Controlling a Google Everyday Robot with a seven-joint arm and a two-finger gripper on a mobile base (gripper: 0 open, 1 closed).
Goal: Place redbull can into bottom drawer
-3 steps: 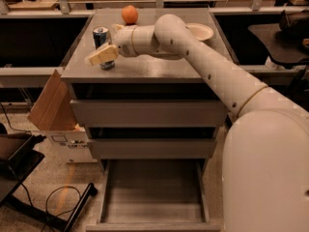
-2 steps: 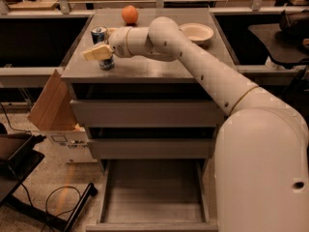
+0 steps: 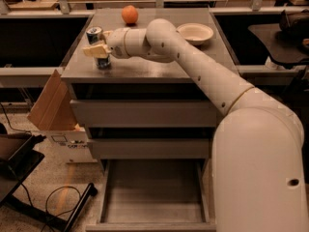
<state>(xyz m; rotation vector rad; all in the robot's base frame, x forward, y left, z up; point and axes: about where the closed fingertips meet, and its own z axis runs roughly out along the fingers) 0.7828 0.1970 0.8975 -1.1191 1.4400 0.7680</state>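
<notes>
The redbull can [image 3: 95, 35] stands on top of the grey cabinet [image 3: 159, 64] near its front left corner, leaning slightly left. Its silver top and its dark lower part show. My gripper [image 3: 98, 49] is at the can, reaching in from the right, and its cream-coloured end covers the can's middle. The bottom drawer [image 3: 153, 197] is pulled out below, with a bare grey inside. The two shallower drawers above it are shut.
An orange [image 3: 129, 14] sits at the back of the cabinet top and a pale bowl [image 3: 195, 32] at the back right. A cardboard box [image 3: 52, 111] stands on the floor to the left. Cables and a dark stand lie at the lower left.
My gripper has moved left along the cabinet top onto the can. The can's top has shifted slightly left.
</notes>
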